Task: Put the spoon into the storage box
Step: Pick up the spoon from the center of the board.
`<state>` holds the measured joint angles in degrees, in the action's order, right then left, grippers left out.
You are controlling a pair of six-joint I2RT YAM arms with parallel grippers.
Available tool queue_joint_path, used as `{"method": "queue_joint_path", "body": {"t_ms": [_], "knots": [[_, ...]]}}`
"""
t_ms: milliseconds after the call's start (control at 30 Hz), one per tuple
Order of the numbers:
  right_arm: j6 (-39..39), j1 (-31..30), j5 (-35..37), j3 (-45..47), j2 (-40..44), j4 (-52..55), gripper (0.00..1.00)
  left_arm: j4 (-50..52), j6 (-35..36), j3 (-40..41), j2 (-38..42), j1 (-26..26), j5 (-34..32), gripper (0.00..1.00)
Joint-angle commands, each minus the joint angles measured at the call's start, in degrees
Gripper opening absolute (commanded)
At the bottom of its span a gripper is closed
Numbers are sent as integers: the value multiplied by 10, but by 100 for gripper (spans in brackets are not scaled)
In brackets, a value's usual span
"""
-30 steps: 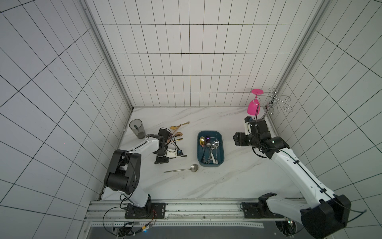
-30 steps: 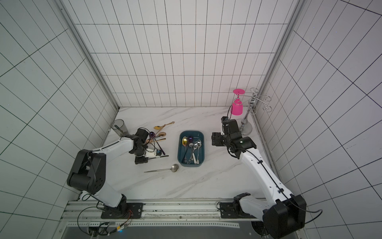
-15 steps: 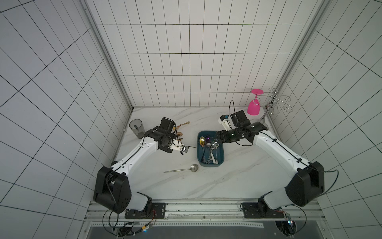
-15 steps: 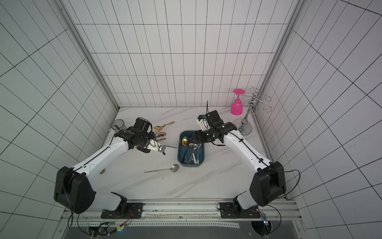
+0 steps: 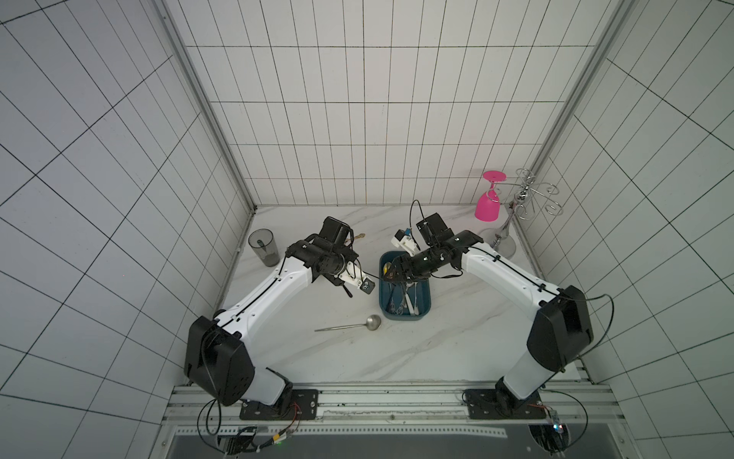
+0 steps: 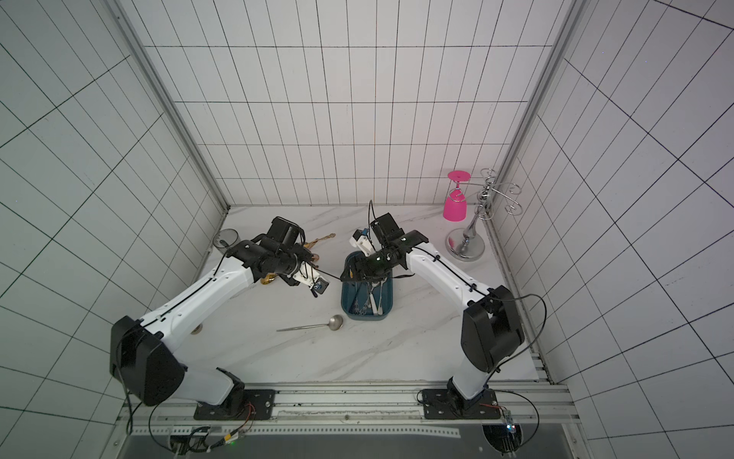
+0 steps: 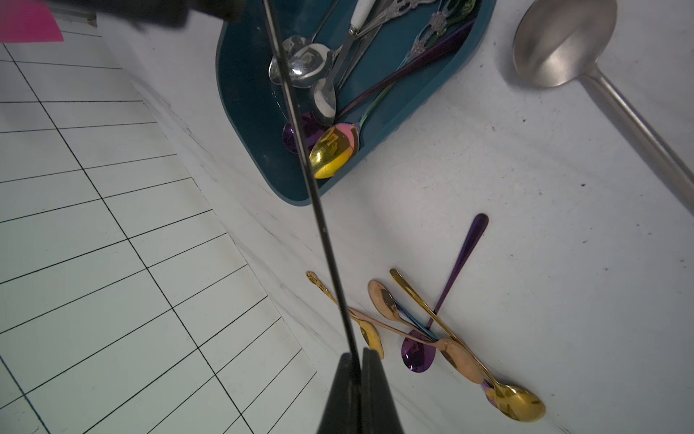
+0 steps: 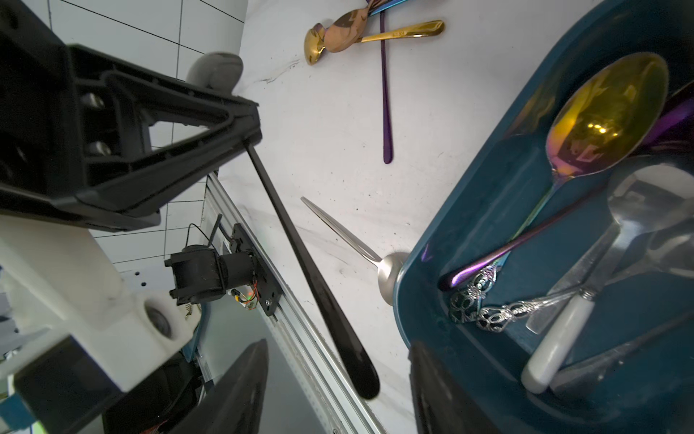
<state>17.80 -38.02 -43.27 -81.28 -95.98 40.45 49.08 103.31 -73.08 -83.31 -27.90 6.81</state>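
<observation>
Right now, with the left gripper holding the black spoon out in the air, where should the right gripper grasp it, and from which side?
Take the free, flared end of the black spoon, approaching end-on, opposite the left gripper, which pinches the thin end. That wider end is flat and lies between the right gripper's open fingers.

We see the slim black spoon [image 7: 319, 225] aloft, near the box's rim. Our teal storage box [image 5: 425, 302] lies flat, holding cutlery [image 7: 323, 64].

One storage box [image 5: 405, 316], one black spoon [image 7: 323, 233], one ladle [image 5: 347, 326], one smoky cup [image 5: 263, 248], one pink goblet [image 5: 487, 206], one wire rack [image 5: 503, 244].
</observation>
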Motion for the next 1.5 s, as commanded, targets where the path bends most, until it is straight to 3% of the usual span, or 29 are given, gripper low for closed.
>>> {"method": "queue_joint_path", "body": {"t_ms": [0, 167, 300, 400, 567, 733, 900, 1167, 1333, 1467], "knots": [[7, -4, -46, -23, -16, -12, 63, 3, 276, -10, 7, -1, 3, 0], [1, -7, -71, -24, -30, -11, 62, 13, 374, -7, 16, -1, 67, 0], [1, -13, -90, -22, -40, -12, 60, -18, 409, 4, 22, -1, 107, 0], [8, -14, -105, -18, -42, -22, 54, -53, 408, 14, 22, -1, 111, 0], [14, -15, -128, -24, -54, -24, 32, -112, 402, 44, 31, -1, 93, 0], [16, -15, -132, -25, -60, -24, 23, -125, 402, 52, 36, -1, 93, 0], [14, -16, -135, -24, -64, -22, 2, -140, 394, 60, 37, -1, 95, 0], [10, -14, -112, 5, -37, -37, 0, -205, 349, 97, 52, 0, 95, 1], [49, -3, -82, 60, 11, -105, 0, -237, 314, 113, 71, 16, 108, 40], [73, 0, -38, 110, 54, -151, 0, -261, 308, 133, 91, 51, 138, 64]]}}
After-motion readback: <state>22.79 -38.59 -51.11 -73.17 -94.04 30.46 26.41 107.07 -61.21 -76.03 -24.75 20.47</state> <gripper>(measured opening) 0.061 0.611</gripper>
